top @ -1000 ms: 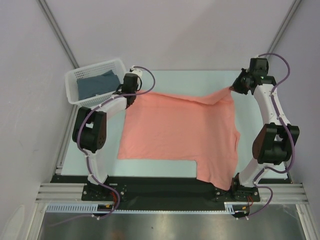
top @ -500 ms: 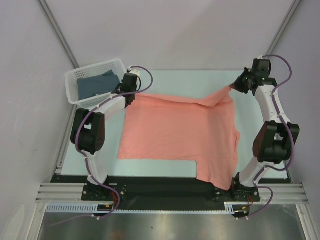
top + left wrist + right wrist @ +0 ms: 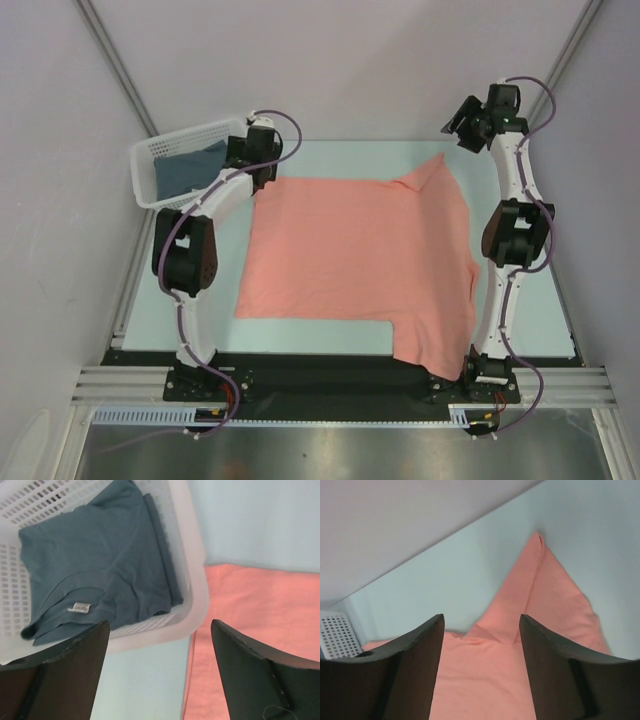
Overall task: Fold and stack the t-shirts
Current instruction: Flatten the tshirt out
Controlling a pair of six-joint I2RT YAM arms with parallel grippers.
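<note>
A salmon t-shirt (image 3: pixel 360 265) lies spread flat on the table, its near right part hanging over the front edge. Its far right corner (image 3: pixel 530 595) lies in a folded peak. A folded blue t-shirt (image 3: pixel 100 565) sits in the white basket (image 3: pixel 195 585). My left gripper (image 3: pixel 160 625) hovers open over the gap between the basket and the salmon shirt's far left corner (image 3: pixel 260 610), holding nothing. My right gripper (image 3: pixel 481 617) is open above the far right corner, apart from the cloth. From above, the left gripper (image 3: pixel 252 160) and right gripper (image 3: pixel 460 128) are at the table's far corners.
The white basket (image 3: pixel 150 170) stands at the far left corner, partly off the table. A corner of the basket (image 3: pixel 337 635) shows in the right wrist view. Grey walls close in behind and on both sides. The arm bases are at the near edge.
Both grippers have opened and let go of the salmon shirt's far corners, and the right one has moved back. The shirt's far edge has dropped flat onto the table.
</note>
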